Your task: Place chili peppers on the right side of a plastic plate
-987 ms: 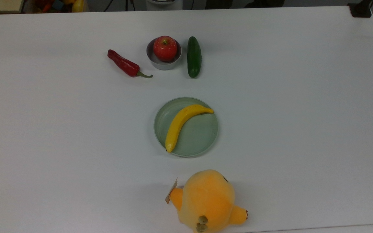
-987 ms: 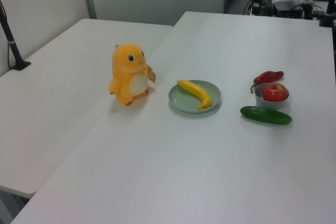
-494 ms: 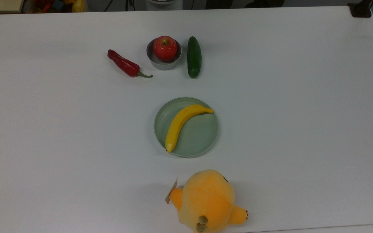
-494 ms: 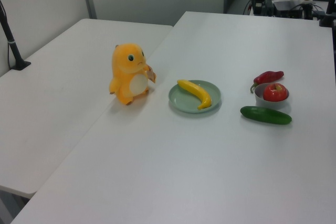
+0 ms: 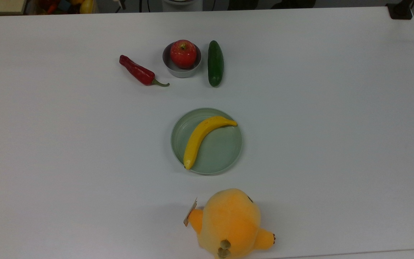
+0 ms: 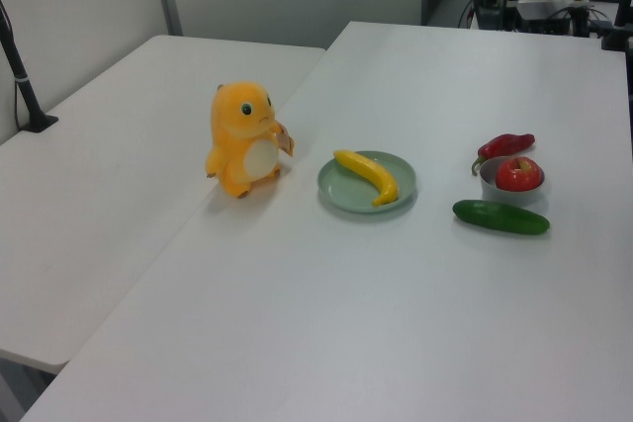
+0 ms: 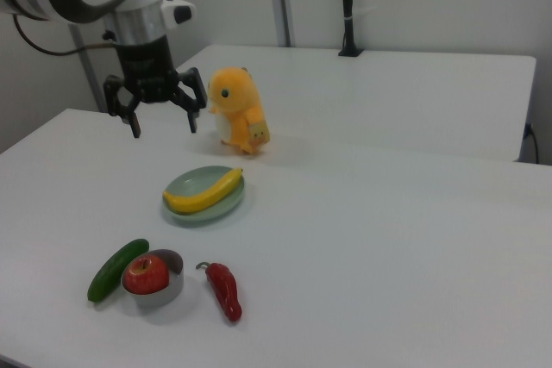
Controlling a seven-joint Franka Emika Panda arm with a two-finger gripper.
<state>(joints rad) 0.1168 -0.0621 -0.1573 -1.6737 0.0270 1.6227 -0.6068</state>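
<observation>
Pincer [image 7: 161, 114] released, fingers spread, hovering high above tabletop [image 7: 388, 239], nothing held. Chili pepper lies flat near right view's bottom, beside grey bowl [image 7: 164, 286], beyond plastic plate [image 7: 194, 204] from pincer. Long axis runs diagonal, stem toward plate; pincer yaw likely needs matching.

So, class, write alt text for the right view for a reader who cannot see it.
A robot gripper hangs open above a white table, near an orange plush toy. Below it a banana lies on a green plate; nearer the camera sit a cucumber, an apple in a bowl, and a red chili.
</observation>
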